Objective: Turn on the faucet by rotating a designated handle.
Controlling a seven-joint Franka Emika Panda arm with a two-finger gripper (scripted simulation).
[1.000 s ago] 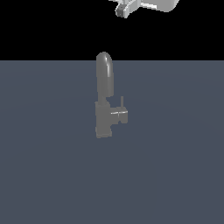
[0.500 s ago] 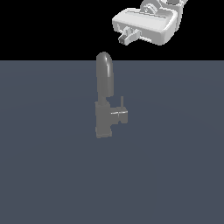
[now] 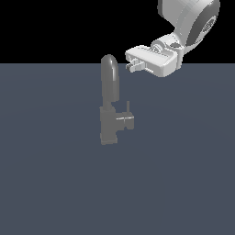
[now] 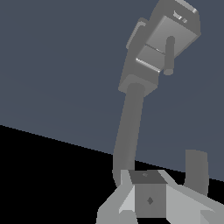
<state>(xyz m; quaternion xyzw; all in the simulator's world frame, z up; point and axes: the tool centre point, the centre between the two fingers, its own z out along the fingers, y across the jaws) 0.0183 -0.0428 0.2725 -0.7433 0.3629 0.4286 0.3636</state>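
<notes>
One gripper (image 3: pixel 129 65) beside faucet (image 3: pixel 110 103) top

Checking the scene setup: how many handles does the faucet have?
1. The handle juts from the faucet base toward the exterior view's right, below the gripper. A handle on the far side could be hidden.

I count one faucet (image 3: pixel 110 104). It has one handle (image 3: pixel 125 120) on its side, with one thin pin sticking up. I see one robot arm (image 3: pixel 190 20) with one gripper (image 3: pixel 131 64). One grey floor (image 3: pixel 55 183).
</notes>
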